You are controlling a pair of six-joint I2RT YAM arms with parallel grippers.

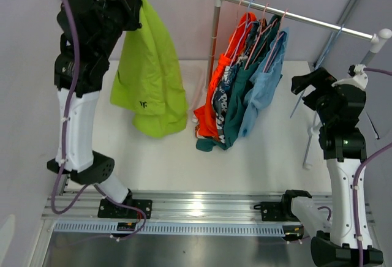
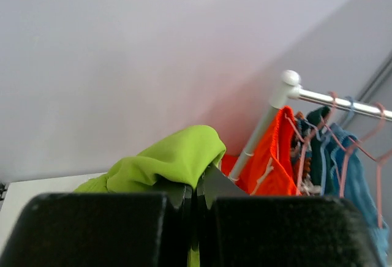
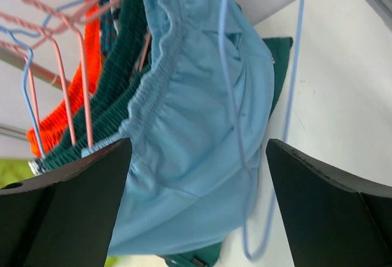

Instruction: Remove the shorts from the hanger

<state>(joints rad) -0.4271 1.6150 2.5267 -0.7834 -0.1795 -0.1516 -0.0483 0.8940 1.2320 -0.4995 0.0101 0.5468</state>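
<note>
My left gripper (image 1: 131, 13) is raised high at the back left and shut on the waistband of the lime green shorts (image 1: 150, 77), which hang free from it; the left wrist view shows the fabric (image 2: 171, 160) pinched between the closed jaws (image 2: 195, 199). The orange (image 1: 214, 95), printed (image 1: 222, 106), dark teal (image 1: 237, 105) and light blue shorts (image 1: 264, 83) hang on hangers on the rail (image 1: 306, 18). My right gripper (image 1: 304, 87) is open and empty beside the light blue shorts (image 3: 196, 132), jaws wide (image 3: 197, 147).
An empty blue wire hanger (image 3: 294, 95) hangs on the rail between my right gripper and the light blue shorts. The rack's upright posts (image 1: 214, 46) stand on the white table (image 1: 171, 163). Grey walls close the back and sides.
</note>
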